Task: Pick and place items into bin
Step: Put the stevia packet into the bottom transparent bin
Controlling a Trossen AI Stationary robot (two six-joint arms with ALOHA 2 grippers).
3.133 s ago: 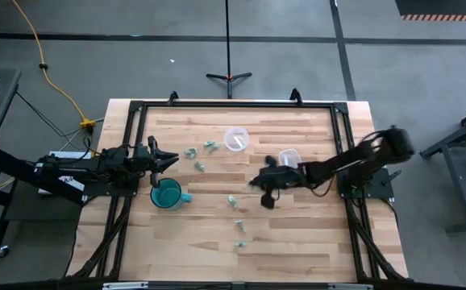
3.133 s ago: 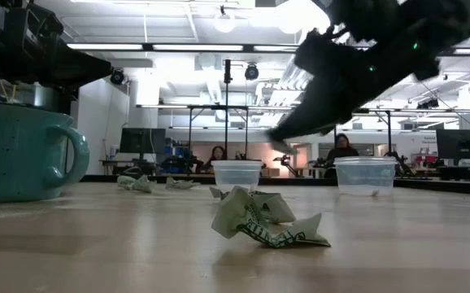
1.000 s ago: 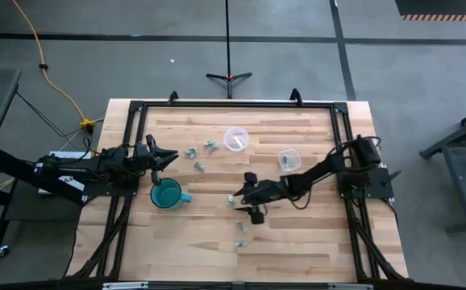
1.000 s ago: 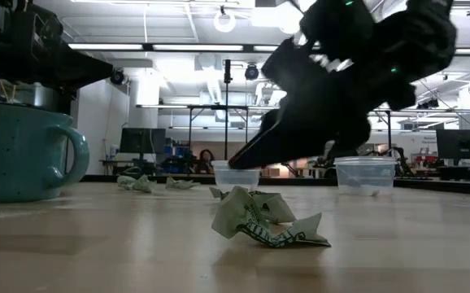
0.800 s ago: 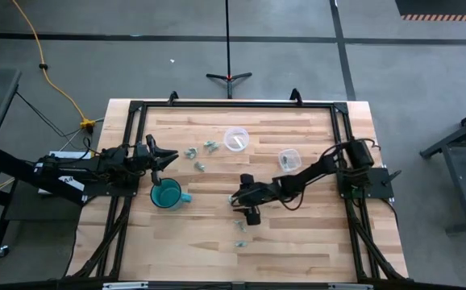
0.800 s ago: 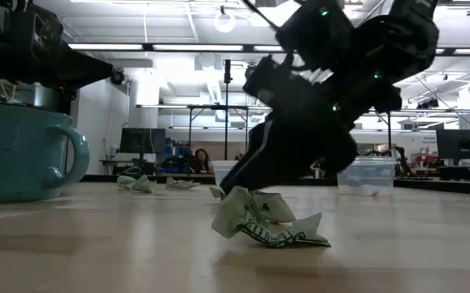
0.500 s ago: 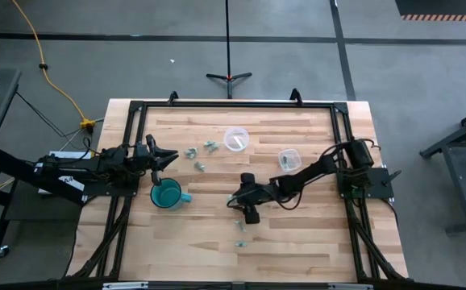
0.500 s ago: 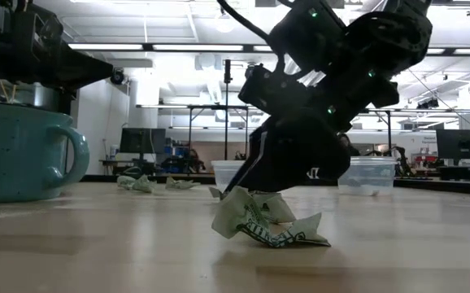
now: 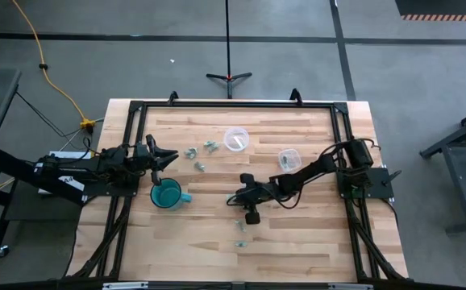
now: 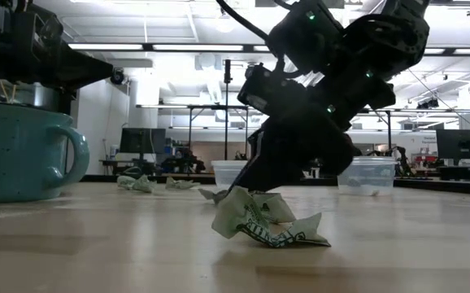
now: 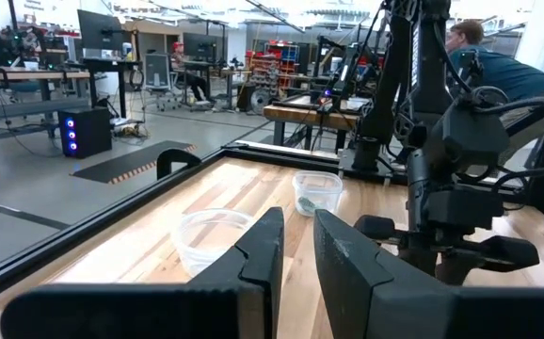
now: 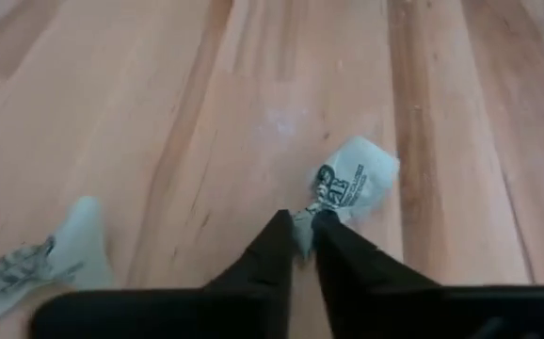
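Note:
The items are small crumpled pale green banknote pieces scattered on the wooden table: three (image 9: 201, 155) near the far clear cup, one (image 9: 233, 201) at my right gripper, two (image 9: 239, 235) nearer. My right gripper (image 9: 235, 200) is down at mid-table and shut on that one piece (image 12: 352, 179). Another piece (image 10: 259, 221) lies on the table in the foreground of the low view. My left gripper (image 9: 167, 159) waits part open at the table's left, above the teal mug (image 9: 167, 195). My right gripper (image 12: 302, 224) pinches a corner (image 12: 310, 209) of the crumpled piece between its fingertips. The fingers slant down from the table's right side. The rest of the piece lies on the table beyond the tips.
Two clear cups stand toward the far side, one (image 9: 235, 138) at the middle and one (image 9: 289, 159) to the right, beside my right arm. A black frame (image 9: 233, 103) rims the table. A second piece (image 12: 74, 245) lies close to my right gripper.
My right gripper has moved a little toward the table's left edge and come down until its fingertips are at the table, on the crumpled piece. My left arm has kept still.

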